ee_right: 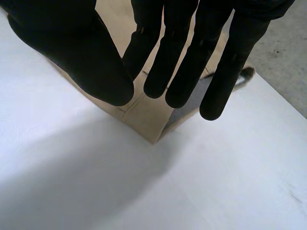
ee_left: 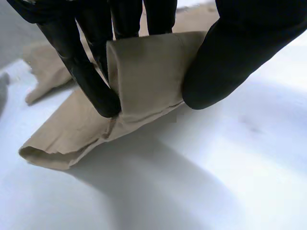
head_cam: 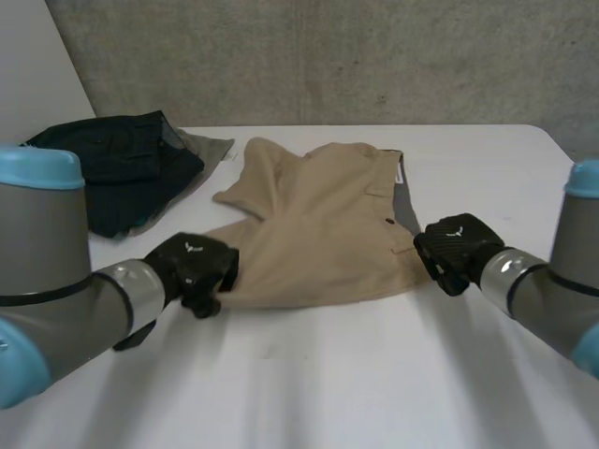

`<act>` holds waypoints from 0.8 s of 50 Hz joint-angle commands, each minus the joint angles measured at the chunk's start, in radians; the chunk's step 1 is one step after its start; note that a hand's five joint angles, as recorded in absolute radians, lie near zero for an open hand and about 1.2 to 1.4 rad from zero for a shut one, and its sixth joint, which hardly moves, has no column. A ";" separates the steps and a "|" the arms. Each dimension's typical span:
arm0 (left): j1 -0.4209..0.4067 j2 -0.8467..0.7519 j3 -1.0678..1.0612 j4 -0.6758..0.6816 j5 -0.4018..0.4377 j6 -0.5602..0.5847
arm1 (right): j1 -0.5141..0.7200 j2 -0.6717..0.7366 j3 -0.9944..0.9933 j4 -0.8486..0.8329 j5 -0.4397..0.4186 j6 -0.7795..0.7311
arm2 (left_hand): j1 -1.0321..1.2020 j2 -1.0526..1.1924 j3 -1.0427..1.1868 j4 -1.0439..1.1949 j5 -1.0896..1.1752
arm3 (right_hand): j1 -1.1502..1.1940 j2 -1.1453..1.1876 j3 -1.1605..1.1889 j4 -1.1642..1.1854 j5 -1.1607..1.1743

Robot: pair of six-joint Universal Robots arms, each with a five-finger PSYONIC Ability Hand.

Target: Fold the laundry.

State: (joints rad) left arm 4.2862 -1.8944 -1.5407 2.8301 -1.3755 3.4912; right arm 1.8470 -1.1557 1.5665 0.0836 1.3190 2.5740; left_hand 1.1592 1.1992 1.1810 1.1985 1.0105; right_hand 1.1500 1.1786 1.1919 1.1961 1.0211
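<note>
A tan garment (head_cam: 318, 224), like a pair of trousers, lies spread across the middle of the white table (head_cam: 374, 374). My left hand (head_cam: 192, 267) is at its near left corner. In the left wrist view a folded flap of the tan cloth (ee_left: 144, 72) sits pinched between the fingers (ee_left: 81, 67) and the thumb, slightly raised off the table. My right hand (head_cam: 456, 248) is at the near right corner, by the waistband. There the tan corner (ee_right: 144, 120) lies beyond the thumb (ee_right: 86, 52) and the straight fingers, which do not grip it.
A pile of dark garments (head_cam: 122, 168) lies at the back left of the table, with a grey cloth (head_cam: 201, 150) under its edge. A concrete wall stands behind the table. Bare white tabletop stretches in front of both hands.
</note>
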 commanded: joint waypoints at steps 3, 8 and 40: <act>-0.074 0.087 -0.047 -0.310 -0.028 0.083 | -0.046 -0.199 0.104 0.286 -0.006 -0.248 | 0.237 0.197 0.215 0.198 0.211 | 0.246 0.218 0.204 0.200 0.201; -0.060 0.118 -0.041 -0.261 -0.056 0.097 | -0.043 -0.268 0.150 0.205 -0.043 -0.247 | 0.237 0.197 0.215 0.198 0.211 | 0.246 0.218 0.204 0.200 0.201; 0.052 -0.095 0.376 -0.202 -0.102 -0.090 | 0.120 0.053 0.153 -0.377 0.134 0.233 | 0.237 0.197 0.215 0.198 0.211 | 0.246 0.218 0.204 0.200 0.201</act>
State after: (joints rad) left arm 4.3370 -1.9978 -1.1395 2.6379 -1.5000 3.4249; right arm 1.9606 -1.1482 1.7583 -0.2521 1.3869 2.8155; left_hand 1.1592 1.1992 1.1810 1.1985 1.0105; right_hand 1.0365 1.0388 1.0136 1.0116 0.8332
